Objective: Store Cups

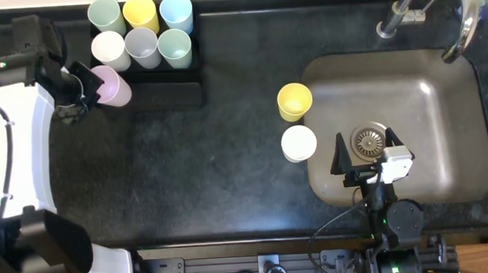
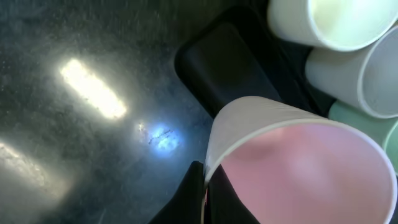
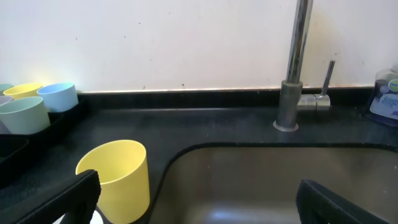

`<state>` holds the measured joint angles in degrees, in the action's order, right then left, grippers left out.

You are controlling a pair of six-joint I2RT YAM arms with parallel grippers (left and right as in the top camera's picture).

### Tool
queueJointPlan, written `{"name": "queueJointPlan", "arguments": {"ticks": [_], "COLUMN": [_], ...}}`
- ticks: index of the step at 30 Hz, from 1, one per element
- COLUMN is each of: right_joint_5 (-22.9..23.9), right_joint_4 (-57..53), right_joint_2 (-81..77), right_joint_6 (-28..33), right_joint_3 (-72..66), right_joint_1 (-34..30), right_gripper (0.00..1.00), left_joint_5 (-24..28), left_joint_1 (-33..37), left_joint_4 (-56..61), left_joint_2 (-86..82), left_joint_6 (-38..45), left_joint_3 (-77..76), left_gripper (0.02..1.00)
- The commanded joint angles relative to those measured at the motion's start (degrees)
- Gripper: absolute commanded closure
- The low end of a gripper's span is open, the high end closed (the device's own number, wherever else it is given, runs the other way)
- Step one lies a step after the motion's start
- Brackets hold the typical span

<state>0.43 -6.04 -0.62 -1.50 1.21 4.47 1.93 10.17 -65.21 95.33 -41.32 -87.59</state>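
My left gripper (image 1: 86, 83) clamps the pink cup (image 1: 112, 86) by its rim, the cup tilted beside the tray (image 1: 175, 95). My right gripper (image 1: 366, 152) hangs wide open, empty, over the sink (image 1: 442, 76).

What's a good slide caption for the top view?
Left claw holds a pink cup at the tray; a yellow cup and a white cup stand beside the sink.

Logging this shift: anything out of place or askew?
The pink plastic cup sits tilted in the left gripper beside the black tray. A yellow plastic cup and a white cup stand outside it, by the steel sink.
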Motion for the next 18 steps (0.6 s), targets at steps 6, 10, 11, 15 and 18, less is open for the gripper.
{"name": "queueJointPlan", "arguments": {"ticks": [6,10,11,15,18], "right_joint_5": [0.0,0.0,0.0,0.0,0.0], "right_joint_4": [0.3,0.3,0.3,0.3,0.3], "right_joint_2": [0.4,0.4,0.4,0.4,0.4], "right_joint_6": [0.0,0.0,0.0,0.0,0.0], "right_joint_3": [-0.3,-0.3,-0.3,-0.3,-0.3], "right_joint_1": [-0.4,-0.4,-0.4,-0.4,-0.4], "right_gripper": [0.003,0.005,0.003,0.003,0.003], "left_joint_5": [-0.6,-1.2,-1.4,-1.8,-2.5], "left_joint_1": [0.7,0.7,0.7,0.9,1.4], "left_joint_4": [1.1,2.7,3.3,4.7,5.0], "left_joint_2": [4.4,6.4,6.7,7.1,7.1], "left_joint_6": [-1.0,-1.0,-1.0,-1.0,-1.0], "left_joint_3": [-0.6,-0.7,-0.7,-0.7,-0.7], "left_gripper": [0.982,0.982,0.982,0.982,0.982]}}
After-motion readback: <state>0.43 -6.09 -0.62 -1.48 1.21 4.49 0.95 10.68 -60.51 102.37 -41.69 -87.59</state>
